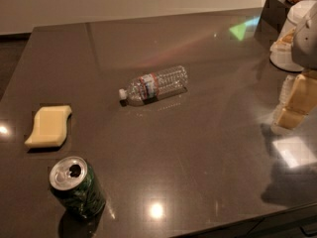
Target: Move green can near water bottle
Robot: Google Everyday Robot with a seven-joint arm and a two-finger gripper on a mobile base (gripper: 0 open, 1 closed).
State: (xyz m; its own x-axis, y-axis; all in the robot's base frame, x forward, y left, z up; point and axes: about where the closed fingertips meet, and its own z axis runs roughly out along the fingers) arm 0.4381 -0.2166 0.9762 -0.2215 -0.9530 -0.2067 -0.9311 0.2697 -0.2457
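Observation:
The green can (78, 187) stands at the front left of the dark table (198, 148), with its silver top and open pull-tab hole facing up. The water bottle (154, 85) lies on its side near the middle of the table, its white cap pointing left. My gripper (286, 119) with beige fingers hangs at the right edge of the view, below the white arm (302, 33). It is far to the right of both the can and the bottle and holds nothing that I can see.
A yellow sponge (48, 125) lies at the left, above the can. A dark box (272, 15) stands at the back right corner. The table's front edge runs across the lower right.

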